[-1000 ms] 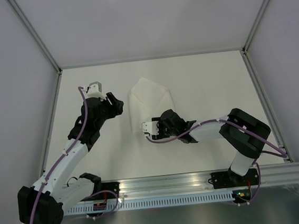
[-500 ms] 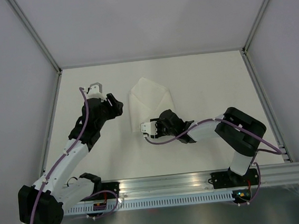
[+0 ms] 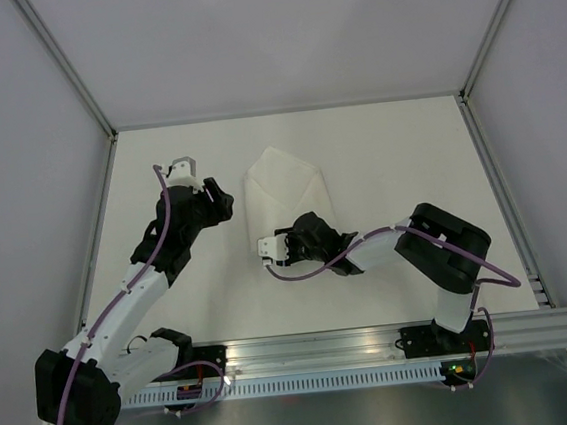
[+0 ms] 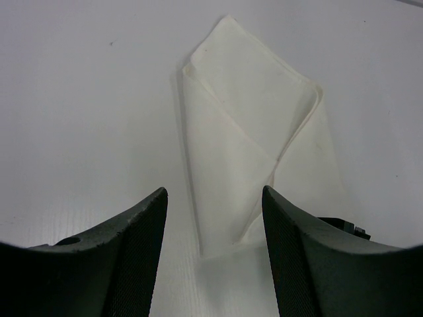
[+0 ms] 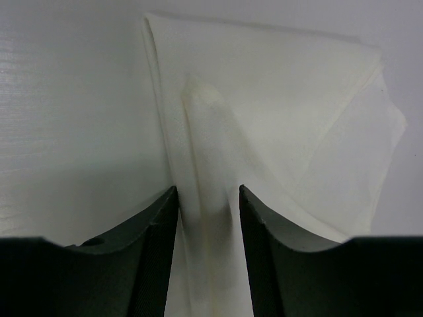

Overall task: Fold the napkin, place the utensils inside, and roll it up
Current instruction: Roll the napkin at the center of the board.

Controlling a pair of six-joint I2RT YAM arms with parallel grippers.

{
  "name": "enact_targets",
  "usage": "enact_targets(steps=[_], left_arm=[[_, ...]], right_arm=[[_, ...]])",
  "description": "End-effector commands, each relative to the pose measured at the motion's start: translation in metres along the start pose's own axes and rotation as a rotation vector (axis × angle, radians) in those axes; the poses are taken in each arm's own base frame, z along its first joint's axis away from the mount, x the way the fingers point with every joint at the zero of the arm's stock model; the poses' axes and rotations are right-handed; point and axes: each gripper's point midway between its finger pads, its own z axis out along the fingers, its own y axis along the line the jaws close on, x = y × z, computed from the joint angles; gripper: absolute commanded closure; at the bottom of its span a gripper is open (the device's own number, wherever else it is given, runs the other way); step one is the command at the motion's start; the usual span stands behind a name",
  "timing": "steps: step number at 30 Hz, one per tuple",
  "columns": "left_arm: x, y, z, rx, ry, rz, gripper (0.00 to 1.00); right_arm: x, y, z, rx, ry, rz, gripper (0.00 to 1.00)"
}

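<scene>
The napkin (image 3: 281, 188) lies folded into a pointed white shape mid-table. It also shows in the left wrist view (image 4: 244, 132) and the right wrist view (image 5: 277, 99). My right gripper (image 3: 303, 227) is at the napkin's near edge, and in its wrist view (image 5: 207, 191) the jaws are closing, still part open, astride a raised ridge of cloth. A long bulge (image 5: 205, 125) runs under the cloth ahead of it. No utensils are in sight. My left gripper (image 3: 218, 201) hovers open and empty left of the napkin, as its wrist view (image 4: 215, 195) shows.
White walls with metal posts (image 3: 69, 67) enclose the white table (image 3: 398, 151). An aluminium rail (image 3: 376, 342) runs along the near edge, with both arm bases on it. The right arm's purple cable (image 3: 300, 275) loops near the napkin's near edge.
My right gripper and wrist have shifted left and slightly nearer along the napkin's near edge, with the elbow following. The left arm has barely moved.
</scene>
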Motion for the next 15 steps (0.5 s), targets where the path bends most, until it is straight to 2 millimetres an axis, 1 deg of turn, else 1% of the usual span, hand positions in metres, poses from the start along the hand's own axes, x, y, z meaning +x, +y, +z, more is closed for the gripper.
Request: enact_targets(steps=[1, 6, 10, 14, 15], left_arm=[[-0.0032, -0.0013, 0.0027, 0.010, -0.008, 0.041, 0.36], [0.0012, -0.0043, 0.0062, 0.024, 0.013, 0.036, 0.36], [-0.0001, -0.0070, 0.0060, 0.036, 0.011, 0.034, 0.36], [0.0038, -0.0082, 0.0082, 0.045, 0.026, 0.035, 0.36], [0.0048, -0.0084, 0.0085, 0.047, 0.029, 0.035, 0.36]], right_arm=[[0.0190, 0.0342, 0.0053, -0.102, 0.048, 0.031, 0.51], [0.0173, 0.0329, 0.0083, -0.102, 0.054, 0.037, 0.52], [0.0187, 0.0355, 0.0084, -0.115, 0.065, 0.040, 0.57], [0.0221, 0.0378, 0.0082, -0.123, 0.083, 0.037, 0.60], [0.0234, 0.0392, 0.0077, -0.128, 0.089, 0.039, 0.63]])
